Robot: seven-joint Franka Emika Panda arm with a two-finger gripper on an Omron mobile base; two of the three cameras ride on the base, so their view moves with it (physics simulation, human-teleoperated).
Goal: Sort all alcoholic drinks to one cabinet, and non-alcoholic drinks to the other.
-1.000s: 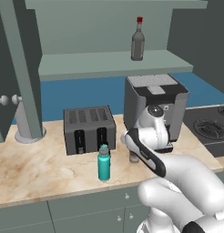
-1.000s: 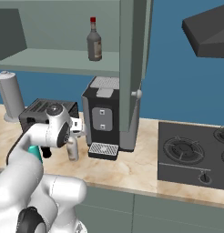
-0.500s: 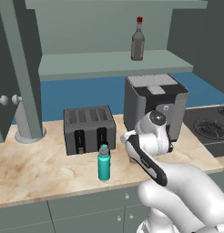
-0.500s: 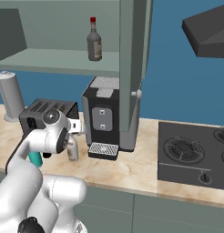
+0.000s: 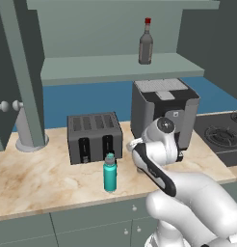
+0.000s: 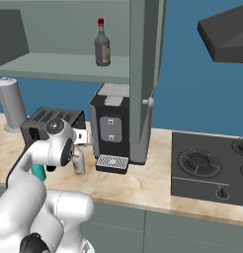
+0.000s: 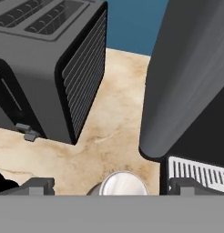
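Between toaster [image 7: 45, 68] and coffee machine [image 7: 191, 82], the open pincer [image 7: 111, 187] hangs over a pale bottle [image 7: 123, 185] at 6 o'clock.

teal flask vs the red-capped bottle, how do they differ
The teal flask stands low on the marble counter in front of the toaster; the red-capped bottle stands up on the open cabinet shelf. The flask is a plain cylinder with a grey cap; the bottle is dark grey glass with a slim neck. Both stand upright.
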